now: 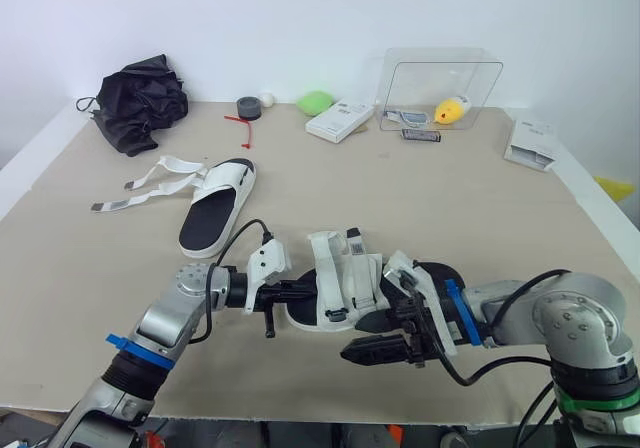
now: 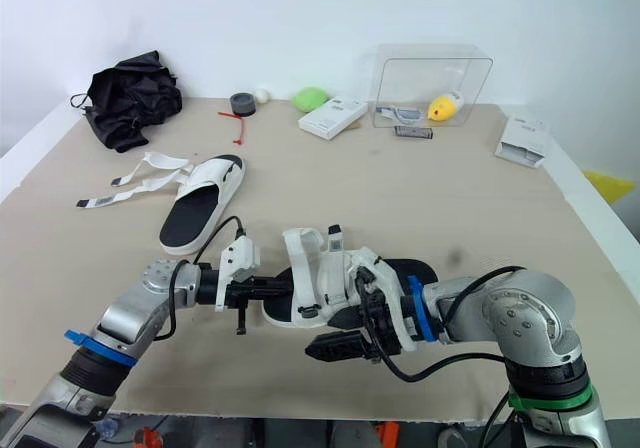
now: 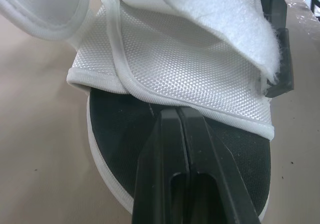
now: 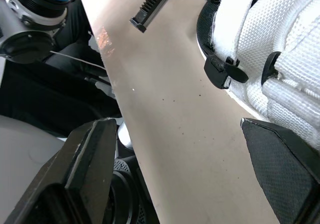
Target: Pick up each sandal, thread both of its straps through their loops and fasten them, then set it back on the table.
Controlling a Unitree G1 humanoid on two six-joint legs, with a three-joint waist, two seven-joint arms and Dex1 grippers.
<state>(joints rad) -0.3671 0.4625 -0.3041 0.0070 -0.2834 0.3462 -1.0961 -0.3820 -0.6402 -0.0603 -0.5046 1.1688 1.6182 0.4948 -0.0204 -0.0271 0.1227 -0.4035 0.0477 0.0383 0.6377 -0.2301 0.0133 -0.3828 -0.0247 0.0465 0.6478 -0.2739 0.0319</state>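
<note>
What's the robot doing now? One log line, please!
left jaws: shut, at near sandal | right jaws: open, beside it | far sandal: on table, straps loose

Bright, even light. Soft, faint shadows on the table beneath left gripper and right gripper. Small warm glint near the left one.

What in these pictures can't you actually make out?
Near sandal: heel's near side, eye views, behind the right arm.
Its strap ends: left wrist view, cut off by the edge.
White box print: eye views, too small.
Yellow object in the clear case: too small to name.
</note>
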